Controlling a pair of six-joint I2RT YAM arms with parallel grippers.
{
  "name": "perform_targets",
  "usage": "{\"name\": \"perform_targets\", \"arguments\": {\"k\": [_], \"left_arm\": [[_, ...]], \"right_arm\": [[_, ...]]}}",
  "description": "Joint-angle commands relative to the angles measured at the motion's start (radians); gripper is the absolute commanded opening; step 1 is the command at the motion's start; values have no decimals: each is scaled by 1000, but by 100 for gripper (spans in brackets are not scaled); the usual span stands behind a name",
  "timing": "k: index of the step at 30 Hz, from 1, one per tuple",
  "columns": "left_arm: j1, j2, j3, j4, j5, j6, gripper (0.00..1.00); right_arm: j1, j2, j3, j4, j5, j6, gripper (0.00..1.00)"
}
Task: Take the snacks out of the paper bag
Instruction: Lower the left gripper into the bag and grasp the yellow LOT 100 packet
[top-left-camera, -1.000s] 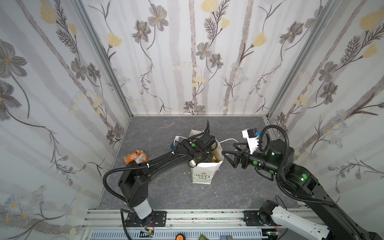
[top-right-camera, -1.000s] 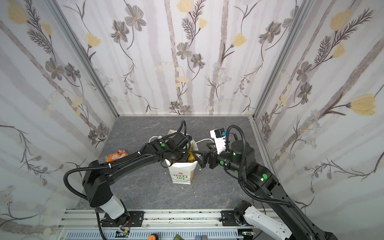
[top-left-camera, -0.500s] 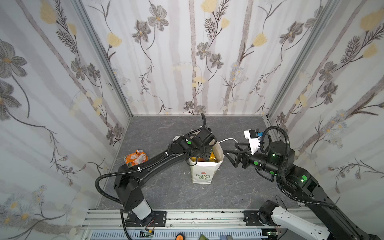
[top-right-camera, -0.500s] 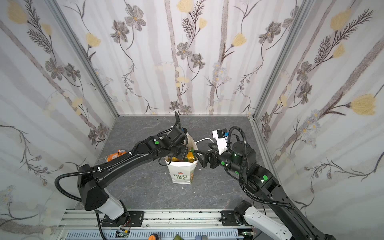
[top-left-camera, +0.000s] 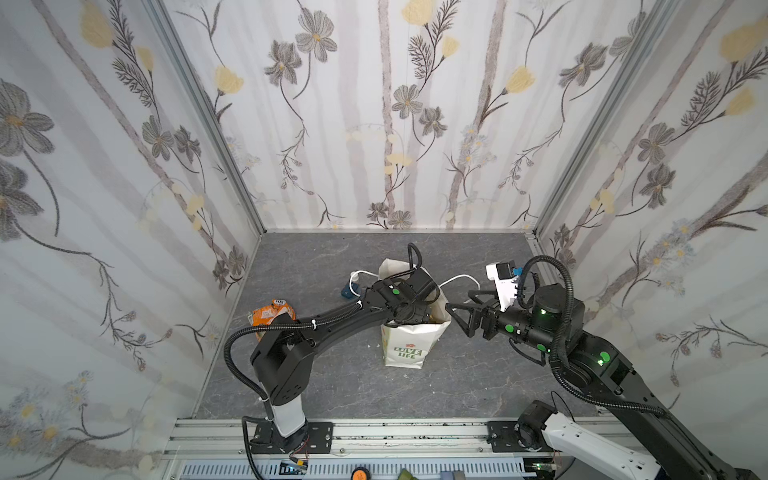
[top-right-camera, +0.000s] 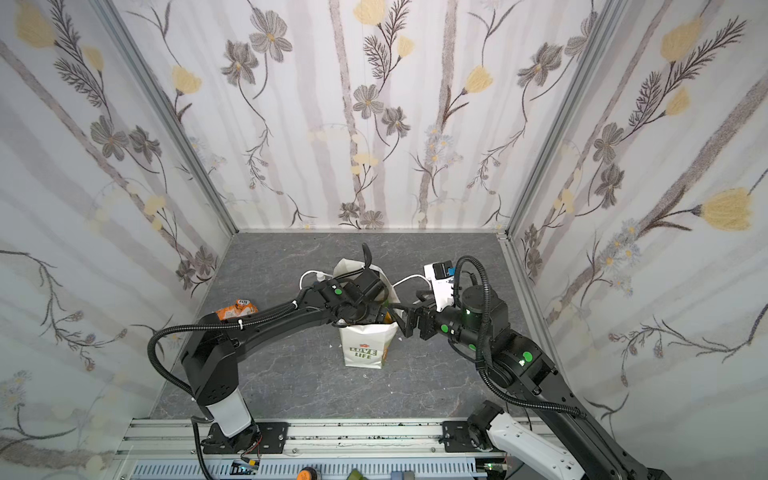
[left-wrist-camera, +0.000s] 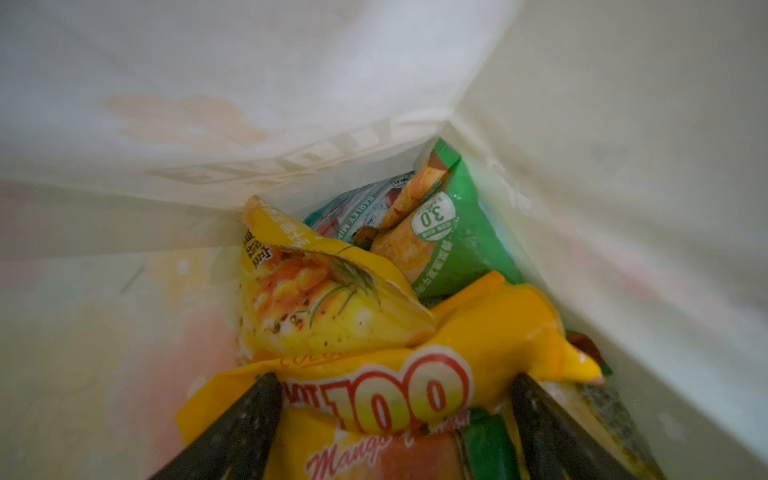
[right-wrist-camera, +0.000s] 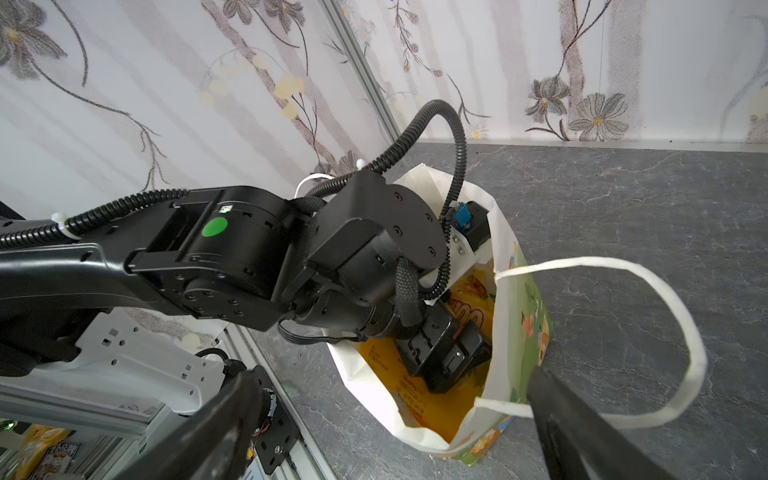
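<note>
Inside the upright paper bag (top-left-camera: 409, 345), left gripper (left-wrist-camera: 395, 386) sits jaws apart astride the large orange-yellow packet (left-wrist-camera: 490, 316); right gripper (top-left-camera: 459, 301), jaws wide, empty, hovers at the bag's 3 o'clock.

You can read green "LOVE LIFE" on the front of the bag (top-left-camera: 405, 338) (top-right-camera: 359, 338) in both top views. In the left wrist view, the orange packet (left-wrist-camera: 490, 320) shows a big "100" and, next to it, "Mango" in red script. The green packet (left-wrist-camera: 457, 249) has "3.0" in a white round badge. The teal packet (left-wrist-camera: 353, 208) says "BARLEY MIN", and the rest is hidden. The yellow packet (left-wrist-camera: 324, 307) carries Chinese characters, too small to read.
</note>
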Motion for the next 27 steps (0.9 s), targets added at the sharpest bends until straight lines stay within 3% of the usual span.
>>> {"name": "perform_targets", "arguments": {"k": [1,8,14,27], "left_arm": [[2,36,-31,-28,21,-33,71],[1,6,-52,-16,32,-46,26],[2,-22,-37,-25,38,-44,1],[3,-101,28,-59,43,-25,0]], "right_arm": [[1,-2,-4,53,-6,9,100],[-1,-9,-9,61,1,12,99],[0,-9,-12,69,8,11,100],[-21,-27,-42,81,73,36,100]]}}
